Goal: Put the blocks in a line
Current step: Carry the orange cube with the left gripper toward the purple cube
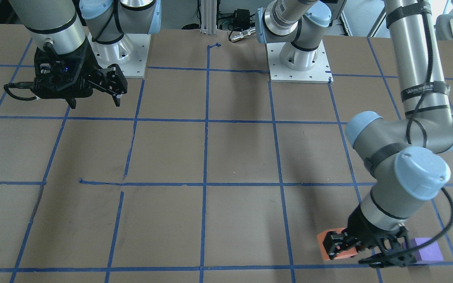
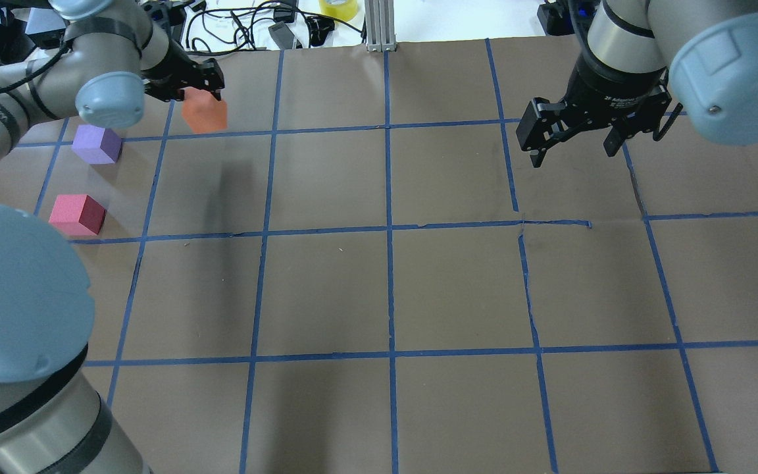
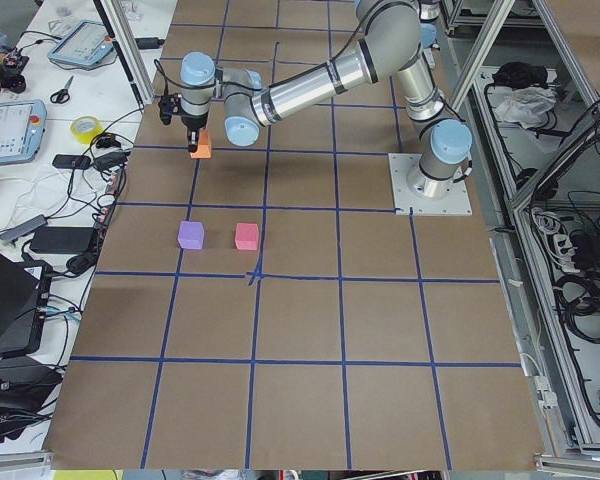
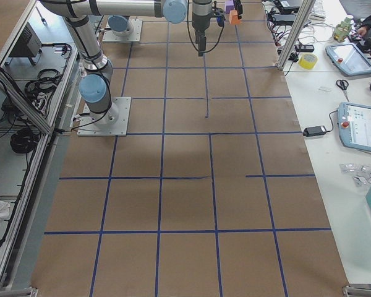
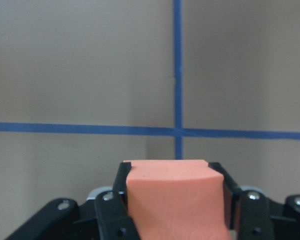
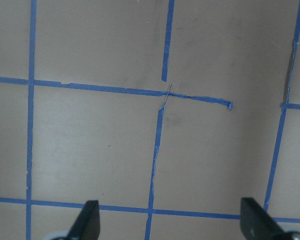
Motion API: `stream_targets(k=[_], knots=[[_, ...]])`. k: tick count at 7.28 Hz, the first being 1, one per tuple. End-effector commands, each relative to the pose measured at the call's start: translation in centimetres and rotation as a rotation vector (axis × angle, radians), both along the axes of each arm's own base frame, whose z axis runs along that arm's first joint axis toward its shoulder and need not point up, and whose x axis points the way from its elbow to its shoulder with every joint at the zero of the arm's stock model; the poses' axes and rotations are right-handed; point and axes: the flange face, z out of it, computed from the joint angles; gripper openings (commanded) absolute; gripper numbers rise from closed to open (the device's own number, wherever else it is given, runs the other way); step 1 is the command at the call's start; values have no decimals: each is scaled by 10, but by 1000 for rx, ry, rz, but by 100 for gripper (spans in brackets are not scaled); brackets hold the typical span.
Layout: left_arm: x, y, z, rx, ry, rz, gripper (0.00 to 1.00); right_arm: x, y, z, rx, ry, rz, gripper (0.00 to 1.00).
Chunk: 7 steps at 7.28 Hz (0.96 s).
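Left gripper: clamped on the orange block, a finger on each side, at the far left of the table.
Orange block: close by a blue tape line; it is held up off the table.
Purple block: on the table, near the orange one but apart from it.
Pinkish-red block: nearer the robot, apart from the purple.
Right gripper: fingers spread wide, nothing between them, well apart from the blocks.

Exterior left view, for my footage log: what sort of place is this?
Probably a robotics lab: an industrial arm bolted to a tape-gridded table, with a teach pendant and loose cables alongside.
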Motion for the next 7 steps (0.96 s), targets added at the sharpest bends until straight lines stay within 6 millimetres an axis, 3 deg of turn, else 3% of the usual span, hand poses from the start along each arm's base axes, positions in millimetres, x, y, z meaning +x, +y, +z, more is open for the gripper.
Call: stream_targets(k=[1,3,5,6,7], knots=[[76,-5,-5,2,-8,74,50,0,-1,-1,2,0,0,100],[132,-4,-12,-1,-52,11,50,-3,0,-1,9,12,-3,100],[157,-5,-2,12,-77,-65,50,-4,-1,-2,10,35,-1,100],[173,-5,-6,19,-95,-116,50,-4,-1,-2,2,35,-3,100],[200,5,-15,35,-89,-99,50,-3,-2,-1,-4,33,3,100]])
